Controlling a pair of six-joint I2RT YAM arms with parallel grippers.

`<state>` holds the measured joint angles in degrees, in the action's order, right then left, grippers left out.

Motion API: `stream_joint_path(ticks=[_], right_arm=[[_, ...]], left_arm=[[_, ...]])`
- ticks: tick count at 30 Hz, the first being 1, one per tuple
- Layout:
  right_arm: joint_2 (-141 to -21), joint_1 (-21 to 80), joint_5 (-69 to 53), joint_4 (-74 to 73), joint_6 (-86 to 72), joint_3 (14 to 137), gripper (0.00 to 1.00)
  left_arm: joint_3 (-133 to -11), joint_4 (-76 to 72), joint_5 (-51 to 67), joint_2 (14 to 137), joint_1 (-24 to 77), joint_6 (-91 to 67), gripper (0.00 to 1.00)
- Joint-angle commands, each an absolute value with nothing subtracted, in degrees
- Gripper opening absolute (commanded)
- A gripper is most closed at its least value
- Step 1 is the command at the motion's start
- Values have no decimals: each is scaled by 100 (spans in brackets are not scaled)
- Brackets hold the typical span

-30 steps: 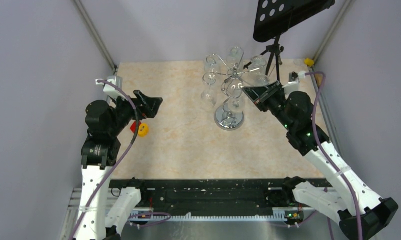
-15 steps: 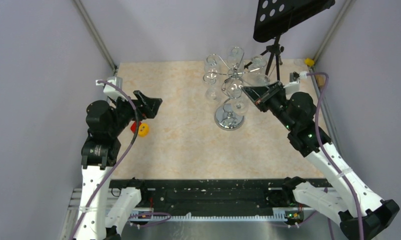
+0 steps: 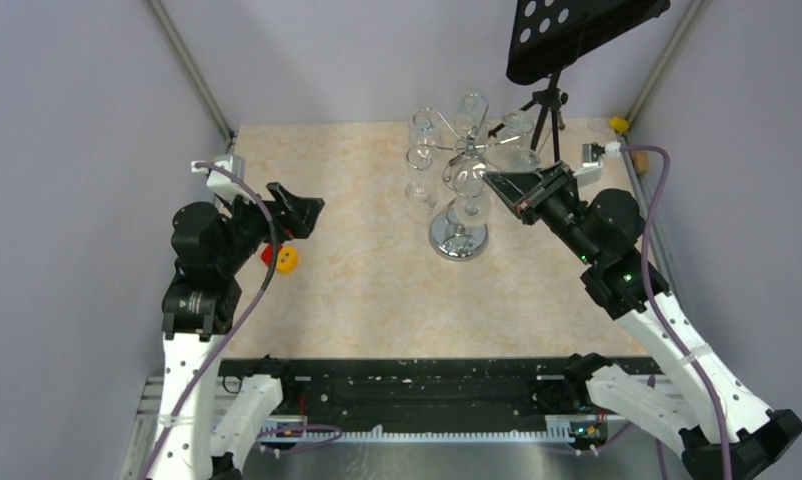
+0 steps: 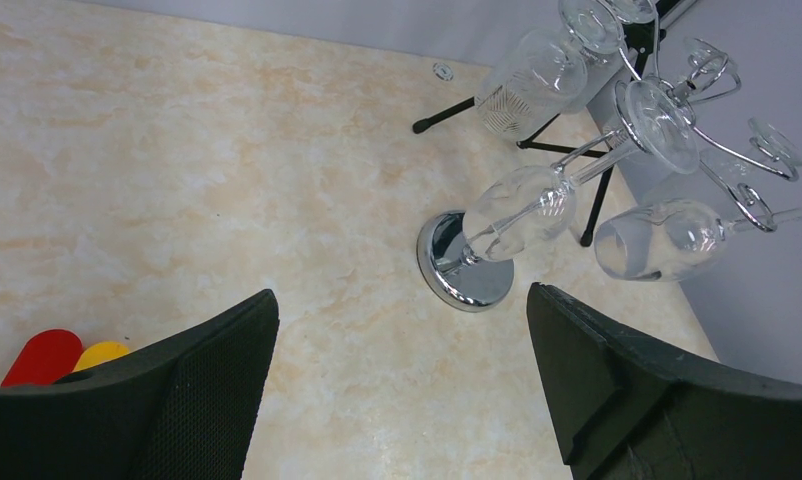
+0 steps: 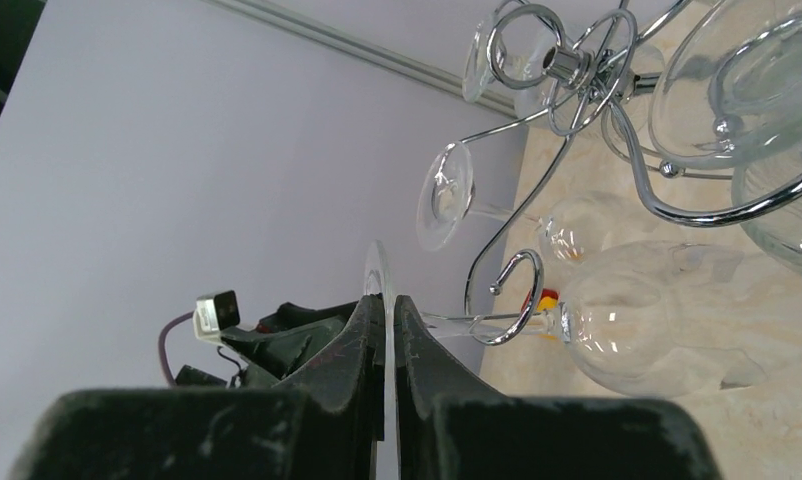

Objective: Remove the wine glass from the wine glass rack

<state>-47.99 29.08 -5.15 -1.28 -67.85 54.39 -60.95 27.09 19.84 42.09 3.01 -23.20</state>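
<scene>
1 wine glass (image 5: 677, 320) is in my grip: the right gripper (image 5: 385, 300) is clenched on the thin rim of its foot, and the disc stands edge-on between the 2 fingers in the right wrist view. The glass is not free yet. Its stem passes through the curled hook (image 5: 507, 300) at the end of 1 scroll arm of the wine glass rack (image 3: 458, 240), with the foot on my side of the hook and the bowl on the far side, hanging over the table (image 3: 357, 270).

My left gripper (image 4: 399, 295) is released, its jaws spread wide, and it hovers over the table's left side, well apart from the rack.

The step in hand, as I judge it, is drawing the stem out through the open side of that hook. I want a slow, straight pull along the line of the hook's gap, with no twist. A pinch on a glass edge is likely slippery, and the bowl's weight could lever the foot out of the fingers. The neighbouring glasses (image 5: 447, 195) hang close, so any swing risks a knock. If the rack starts to drag with the glass, I should stop and ease off.
</scene>
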Motion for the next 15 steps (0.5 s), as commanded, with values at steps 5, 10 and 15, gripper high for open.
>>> stream_joint_path(ticks=[5, 10, 15], right_arm=[[-5187, 2953, -1040, 799, -6964, 5589, 0], [-5448, 2953, -1063, 858, -6905, 5731, 0], [-5573, 2953, -626, 956, -6672, 5750, 0]], left_arm=[[-6208, 2549, 1984, 4145, 290, -2302, 97], [-6208, 2517, 2014, 4198, 290, -2335, 97], [-6196, 2435, 2363, 4271, 290, -2281, 97]])
